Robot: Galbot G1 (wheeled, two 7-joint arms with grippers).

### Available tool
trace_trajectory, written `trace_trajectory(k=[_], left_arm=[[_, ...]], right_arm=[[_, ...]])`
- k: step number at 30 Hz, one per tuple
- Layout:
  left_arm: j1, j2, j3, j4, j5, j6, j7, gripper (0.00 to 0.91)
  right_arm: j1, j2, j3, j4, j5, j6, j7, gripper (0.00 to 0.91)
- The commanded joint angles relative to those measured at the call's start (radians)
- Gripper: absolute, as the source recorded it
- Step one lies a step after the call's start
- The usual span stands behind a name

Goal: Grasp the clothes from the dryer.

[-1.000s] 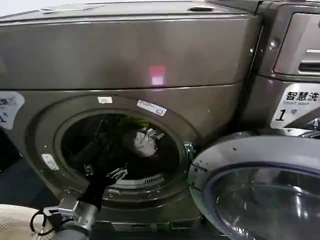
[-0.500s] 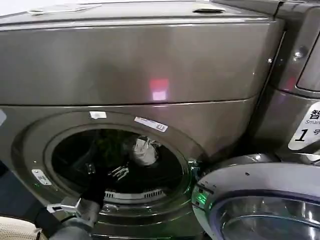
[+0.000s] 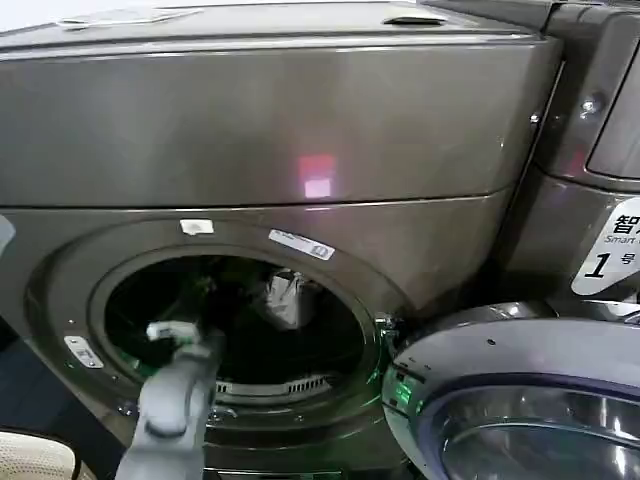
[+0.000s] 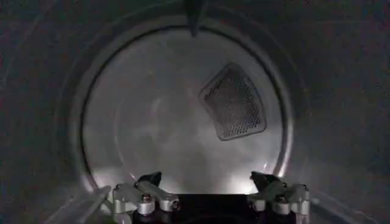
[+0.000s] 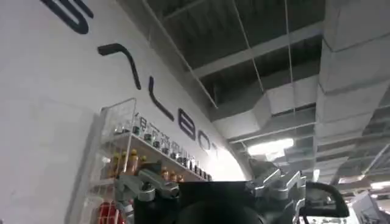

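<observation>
The dryer (image 3: 300, 130) faces me with its round porthole (image 3: 235, 325) open. Inside the dark drum a white to pale grey piece of the clothes (image 3: 285, 298) hangs toward the upper middle of the opening. My left arm (image 3: 178, 385) reaches in through the lower left of the porthole. In the left wrist view my left gripper (image 4: 210, 181) is open inside the drum, its fingertips (image 4: 150, 180) wide apart with nothing between them, facing the drum's rear wall (image 4: 158, 122). My right gripper (image 5: 210, 182) is open and empty, pointing up at a ceiling.
The dryer's round door (image 3: 520, 400) stands swung open at lower right. A neighbouring machine with a "1" sticker (image 3: 605, 262) stands to the right. A cream woven basket (image 3: 30, 458) sits at lower left. A mesh vent (image 4: 234, 103) lies on the drum's back wall.
My left arm has pushed up and deeper through the porthole, so the gripper is now inside the drum. The head view shifted slightly between the earliest frame and now.
</observation>
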Motion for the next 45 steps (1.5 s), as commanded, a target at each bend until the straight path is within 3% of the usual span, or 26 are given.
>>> trace_trajectory(k=[1, 8, 11, 16, 22, 30, 45], left_arm=[[-0.364, 0.074, 0.254, 0.481, 0.278, -0.075, 0.353, 0.907], [-0.570, 0.068, 0.484, 0.833, 0.359, -0.282, 0.579, 0.907], [-0.628, 0.067, 0.533, 0.945, 0.493, -0.435, 0.653, 0.907], [-0.717, 0.064, 0.617, 1.028, 0.550, -0.483, 0.795, 0.907], [-0.759, 0.038, 0.694, 1.073, 0.654, -0.499, 0.924, 0.907], [-0.777, -0.013, 0.783, 1.155, 0.626, -0.481, 1.016, 0.907], [-0.771, -0.060, 0.812, 1.238, 0.646, -0.420, 0.926, 0.907]], right_arm=[[0.007, 0.003, -0.006, -0.010, -0.002, 0.002, -0.002, 0.907], [0.002, 0.013, 0.000, -0.016, -0.001, 0.007, -0.005, 0.907], [-0.005, 0.012, 0.010, -0.021, -0.001, 0.009, -0.006, 0.907], [0.005, 0.021, -0.008, -0.011, -0.001, 0.009, -0.006, 0.907], [0.006, 0.024, -0.009, -0.012, -0.002, 0.011, -0.008, 0.907], [0.014, 0.029, -0.015, -0.009, -0.003, 0.014, -0.009, 0.907], [0.039, 0.047, -0.046, 0.001, -0.014, 0.024, -0.015, 0.907]])
